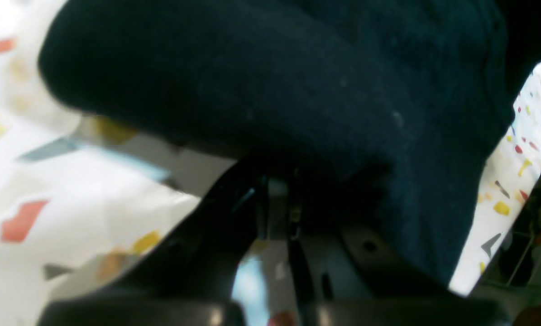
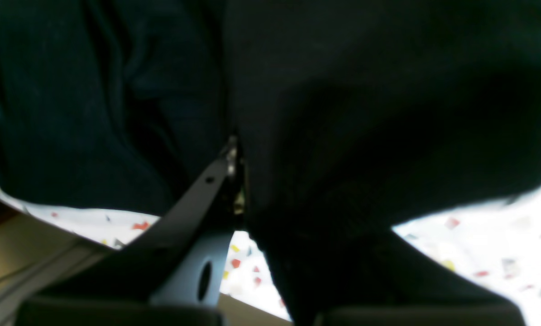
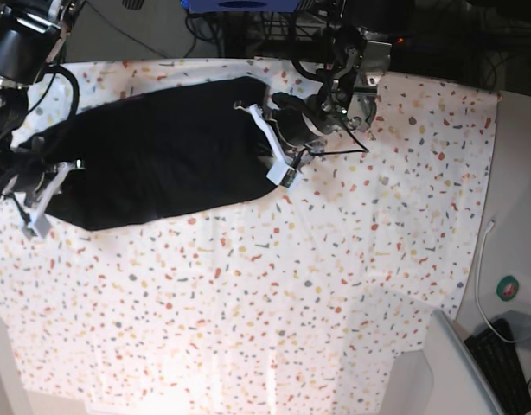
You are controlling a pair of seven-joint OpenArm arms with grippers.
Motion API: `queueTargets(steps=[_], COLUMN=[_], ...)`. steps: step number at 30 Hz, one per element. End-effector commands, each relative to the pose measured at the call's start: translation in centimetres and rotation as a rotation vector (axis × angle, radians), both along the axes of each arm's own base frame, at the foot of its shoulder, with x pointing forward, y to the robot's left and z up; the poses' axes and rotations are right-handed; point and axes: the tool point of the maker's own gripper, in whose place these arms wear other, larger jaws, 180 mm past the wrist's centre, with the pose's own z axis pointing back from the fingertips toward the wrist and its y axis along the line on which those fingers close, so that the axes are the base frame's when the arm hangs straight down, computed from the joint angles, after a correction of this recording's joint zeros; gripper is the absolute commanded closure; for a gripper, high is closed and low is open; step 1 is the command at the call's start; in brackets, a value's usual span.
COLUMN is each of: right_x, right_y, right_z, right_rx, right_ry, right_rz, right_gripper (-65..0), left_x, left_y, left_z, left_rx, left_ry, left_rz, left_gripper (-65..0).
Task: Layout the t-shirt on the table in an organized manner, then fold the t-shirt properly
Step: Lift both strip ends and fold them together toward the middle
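Note:
The black t-shirt [image 3: 162, 156] lies stretched in a long band across the far left part of the speckled table [image 3: 335, 285]. At the shirt's right end, my left gripper [image 3: 264, 143] is shut on the cloth. The left wrist view shows that gripper [image 1: 277, 181] with a thick roll of the t-shirt [image 1: 275, 81] bulging over its closed jaws. My right gripper [image 3: 47, 194] is at the shirt's left end. In the right wrist view it [image 2: 236, 154] is shut on the t-shirt [image 2: 365, 113], which fills most of that frame. No print or tag shows.
A plain grey-white surface to the right holds a white cable [image 3: 482, 277], a green round object [image 3: 508, 288] and a keyboard [image 3: 499, 354]. Dark equipment and cables stand behind the table's far edge. The table's edge [image 2: 93, 235] runs close under the right gripper.

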Motion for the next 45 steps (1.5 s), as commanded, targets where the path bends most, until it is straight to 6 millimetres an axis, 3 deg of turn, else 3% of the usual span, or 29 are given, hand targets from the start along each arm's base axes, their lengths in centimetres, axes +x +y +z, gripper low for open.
queueTargets(steps=[1,6,10,25,32,36,45], right_x=[1.1,0.9,0.1,-2.0,-1.7,-1.3,-2.5], right_y=[0.6,3.9,6.7,15.4,17.0,16.2,18.9], right_z=[1.6,4.5,5.7,5.0,4.6,3.4,3.4], right_rx=[-0.005,-0.011,0.01,0.092,0.111,0.107,0.111], right_ry=[-0.064,-0.14,-0.158,-0.111,-0.12,-0.104,-0.094], right_rz=[0.004,-0.011,-0.008,0.2,0.246,0.202,0.297], right_gripper=[0.0,0.0,0.0,0.0,0.0,0.0,0.0], left_x=[-0.2,1.0,1.1,1.3,1.4,1.5,1.6], left_y=[0.2,0.3,0.3,0.8,1.0,0.9,1.9], left_z=[-0.6,-0.2,-0.2,-0.2,-0.1,-0.1,-0.2], left_rx=[0.057,0.062,0.066,0.071,0.072,0.072,0.085], left_ry=[0.026,0.009,0.005,0.004,0.001,0.0,-0.003], left_rz=[-0.018,0.001,-0.001,0.013,0.014,0.014,0.02], left_gripper=[0.0,0.0,0.0,0.0,0.0,0.0,0.0])
